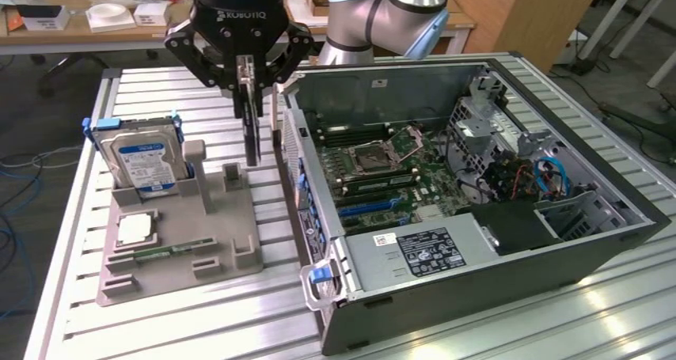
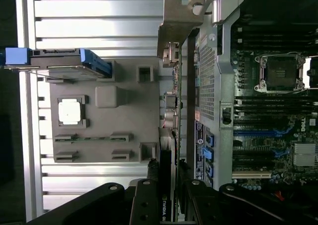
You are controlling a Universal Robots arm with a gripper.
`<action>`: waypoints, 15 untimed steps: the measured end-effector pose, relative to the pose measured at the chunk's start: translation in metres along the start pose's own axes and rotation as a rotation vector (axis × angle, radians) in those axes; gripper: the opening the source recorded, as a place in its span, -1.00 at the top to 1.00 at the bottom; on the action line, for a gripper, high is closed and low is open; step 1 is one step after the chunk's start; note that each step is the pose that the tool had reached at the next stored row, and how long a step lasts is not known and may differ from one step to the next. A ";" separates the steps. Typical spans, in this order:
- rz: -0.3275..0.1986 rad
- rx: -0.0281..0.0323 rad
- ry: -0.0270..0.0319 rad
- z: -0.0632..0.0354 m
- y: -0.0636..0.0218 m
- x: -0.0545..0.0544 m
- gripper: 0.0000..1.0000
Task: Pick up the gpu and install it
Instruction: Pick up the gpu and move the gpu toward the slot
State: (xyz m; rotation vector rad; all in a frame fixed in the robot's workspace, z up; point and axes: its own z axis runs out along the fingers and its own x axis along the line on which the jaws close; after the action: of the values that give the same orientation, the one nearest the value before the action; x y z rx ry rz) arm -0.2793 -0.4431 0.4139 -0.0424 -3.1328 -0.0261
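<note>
Slatted aluminium table (image 1: pixel 169 328) carries everything. Nearest is the open computer case (image 1: pixel 486 281), lying on its side, with a gray tray (image 1: pixel 174 257) just beside it at the exterior view's left. A hard drive (image 1: pixel 142 158) stands upright at the tray's far end.

Between tray and case, just outside the case wall, the gripper (image 1: pixel 253 81) hangs with its fingers closed partway onto the gpu (image 1: pixel 250 134), pinching the card's two faces.

From the exterior view the card is a slim, dark, upright strip, seen edge-on, with its lower edge near a tray post. The wrist view gives its long axis: level and parallel to the case wall, with the pale bracket (image 2: pixel 179 21) toward the hard-drive end.

Room is tight on both flanks, and the case is open above the motherboard (image 1: pixel 412 170). Desks (image 1: pixel 63 36) stand behind.
</note>
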 end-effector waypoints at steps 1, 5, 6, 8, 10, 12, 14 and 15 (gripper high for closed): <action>0.000 0.0001 0.0000 0.0000 0.0000 -0.001 0.47; 0.000 0.0000 -0.0001 0.0000 0.0000 -0.001 0.47; 0.000 0.0000 0.0000 0.0000 0.0000 -0.001 0.47; 0.000 0.0001 0.0001 -0.0006 0.0001 -0.001 0.47; 0.000 0.0001 0.0000 -0.0021 0.0001 -0.001 0.47; 0.000 0.0000 0.0000 -0.0038 0.0001 -0.001 0.47; 0.000 -0.0001 -0.0001 -0.0052 0.0001 -0.001 0.47; 0.000 0.0000 0.0000 -0.0060 0.0001 -0.001 0.47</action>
State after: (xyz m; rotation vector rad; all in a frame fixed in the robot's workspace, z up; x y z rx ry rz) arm -0.2780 -0.4431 0.4199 -0.0422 -3.1328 -0.0261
